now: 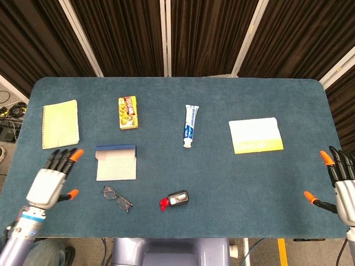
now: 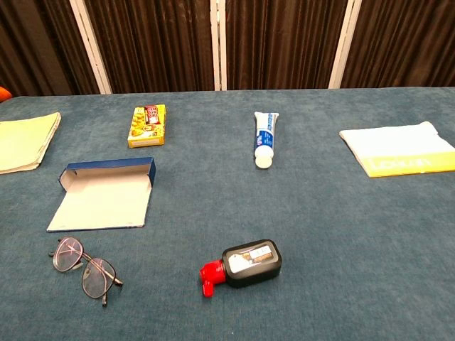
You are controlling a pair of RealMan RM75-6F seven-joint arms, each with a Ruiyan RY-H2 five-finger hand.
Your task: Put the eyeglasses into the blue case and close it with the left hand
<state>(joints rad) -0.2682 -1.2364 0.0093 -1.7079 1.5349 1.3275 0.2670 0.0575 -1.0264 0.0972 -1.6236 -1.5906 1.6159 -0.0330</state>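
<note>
My left hand (image 1: 49, 185) is empty, fingers apart, near the eyeglasses (image 1: 117, 198) (thin and flat); I might shove them away from the blue case (image 1: 116, 163)

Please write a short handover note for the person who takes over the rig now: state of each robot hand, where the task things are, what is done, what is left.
Left robot hand: open, empty, over the table's left part, left of the blue case.
Right robot hand: open, empty, at the table's right edge.
Eyeglasses: folded on the table, just in front of the case, not touched.
Blue case: lying open and empty, lid toward the far side.
Done: nothing yet.
Left: pick up the eyeglasses, put them into the case, close the lid with the left robot hand.
</note>
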